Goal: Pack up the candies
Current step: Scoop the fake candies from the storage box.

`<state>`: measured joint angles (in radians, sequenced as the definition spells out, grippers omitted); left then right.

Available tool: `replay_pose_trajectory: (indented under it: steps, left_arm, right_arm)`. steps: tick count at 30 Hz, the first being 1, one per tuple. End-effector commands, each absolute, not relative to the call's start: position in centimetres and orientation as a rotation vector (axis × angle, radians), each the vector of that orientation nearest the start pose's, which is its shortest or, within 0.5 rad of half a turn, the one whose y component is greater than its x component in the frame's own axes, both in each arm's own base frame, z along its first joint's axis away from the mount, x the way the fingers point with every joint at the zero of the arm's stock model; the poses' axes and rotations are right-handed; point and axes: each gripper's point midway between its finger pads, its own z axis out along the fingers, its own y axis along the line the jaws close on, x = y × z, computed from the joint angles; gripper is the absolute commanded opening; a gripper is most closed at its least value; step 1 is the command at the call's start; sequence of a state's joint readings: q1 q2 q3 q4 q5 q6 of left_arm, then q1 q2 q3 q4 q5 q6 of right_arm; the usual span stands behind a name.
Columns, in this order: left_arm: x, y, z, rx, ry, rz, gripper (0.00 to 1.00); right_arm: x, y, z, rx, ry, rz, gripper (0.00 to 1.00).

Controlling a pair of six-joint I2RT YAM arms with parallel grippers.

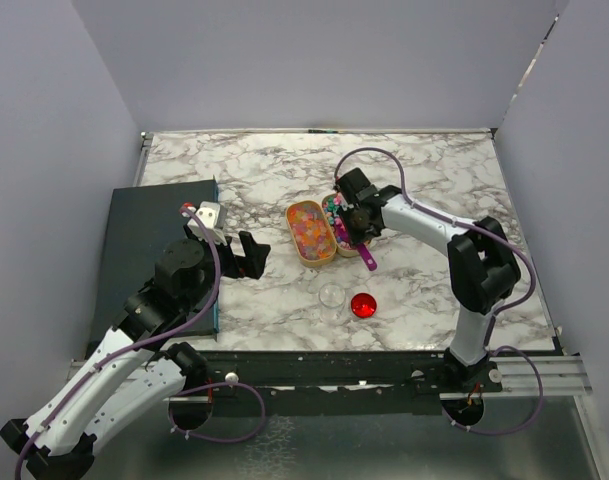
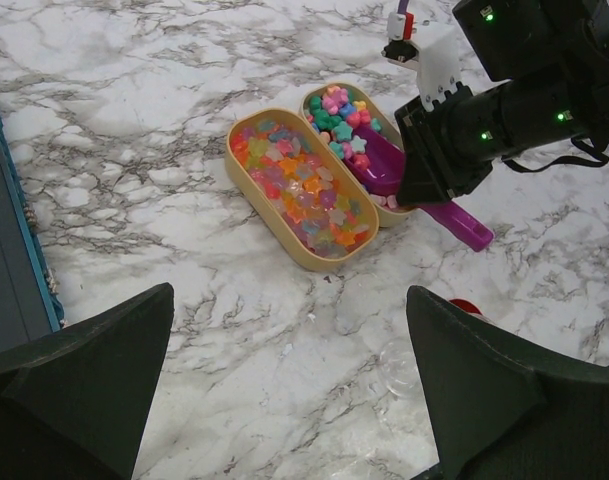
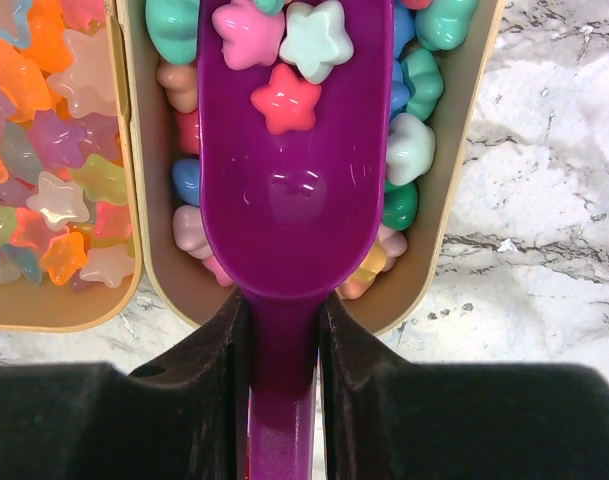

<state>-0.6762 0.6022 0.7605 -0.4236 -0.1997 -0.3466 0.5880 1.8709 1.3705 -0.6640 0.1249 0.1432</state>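
Candies (image 3: 284, 100) in purple scoop (image 3: 294, 220), just ahead of R pincer (image 3: 282, 325) gripping its handle

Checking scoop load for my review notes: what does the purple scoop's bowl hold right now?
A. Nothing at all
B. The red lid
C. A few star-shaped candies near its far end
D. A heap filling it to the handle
C: the right wrist view shows a few star-shaped candies at the far end of the purple scoop, the rest of its bowl bare, its handle clamped in the right gripper.
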Motion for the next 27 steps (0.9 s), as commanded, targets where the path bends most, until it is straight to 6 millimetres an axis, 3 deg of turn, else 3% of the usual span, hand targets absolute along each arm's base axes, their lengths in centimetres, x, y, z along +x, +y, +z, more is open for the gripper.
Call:
replay_pose_trajectory:
  steps: [1,27]
  left_arm:
    - [22.0,-14.5,25.2,0.16,1.872,-0.501,0.99]
    - [22.2,-15.2,25.0,0.183,1.871,-0.52,0.99]
  right_arm:
    - [34.7,19.9,5.6,-0.51,2.628,-0.005,0.01]
    - [34.4,18.9,9.6,-0.502,2.395,0.052,0.01]
